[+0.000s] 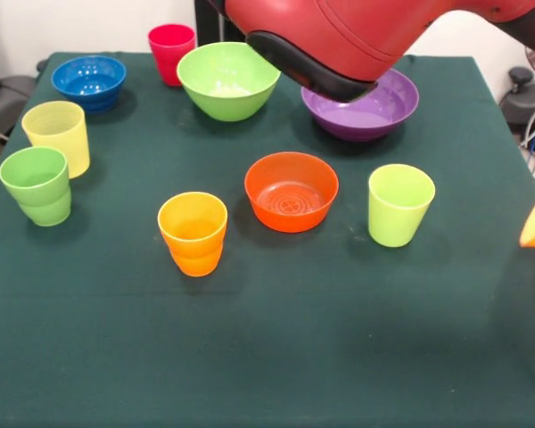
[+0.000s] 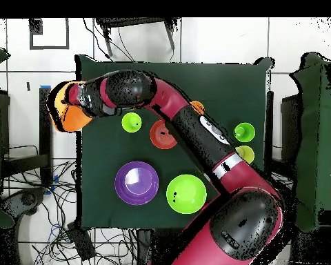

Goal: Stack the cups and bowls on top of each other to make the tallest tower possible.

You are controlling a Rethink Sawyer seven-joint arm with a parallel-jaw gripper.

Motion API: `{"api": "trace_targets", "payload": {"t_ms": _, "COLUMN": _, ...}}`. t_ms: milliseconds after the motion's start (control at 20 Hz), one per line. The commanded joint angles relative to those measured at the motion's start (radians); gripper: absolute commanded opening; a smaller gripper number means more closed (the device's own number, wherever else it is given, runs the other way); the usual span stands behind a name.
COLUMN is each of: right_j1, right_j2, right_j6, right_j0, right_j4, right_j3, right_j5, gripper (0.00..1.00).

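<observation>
The tabletop point(image 1: 267, 357) is covered in dark green cloth, matt, with a fine weave. The bowls look like glossy plastic: the green bowl point(image 1: 228, 80), purple bowl point(image 1: 374, 111) and blue bowl point(image 1: 89, 82) catch bright highlights, and the red-orange bowl point(image 1: 291, 191) shows moulded rings on its inner floor. The cups are smooth plastic with a softer sheen; the yellow cup point(image 1: 58, 135) looks slightly translucent. The arm point(image 1: 339, 40) has a smooth red shell with a satin shine and a black trim band.
</observation>
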Motion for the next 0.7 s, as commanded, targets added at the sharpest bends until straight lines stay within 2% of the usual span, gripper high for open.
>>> {"api": "trace_targets", "payload": {"t_ms": 50, "right_j1": 0.026, "right_j2": -0.070, "right_j6": -0.299, "right_j0": 0.029, "right_j4": -0.060, "right_j3": -0.168, "right_j5": 0.193, "gripper": 0.00}}
{"api": "trace_targets", "payload": {"t_ms": 700, "right_j1": 0.067, "right_j2": -0.048, "right_j6": -0.405, "right_j0": 0.052, "right_j4": -0.079, "right_j3": -0.344, "right_j5": 0.410, "gripper": 0.00}}
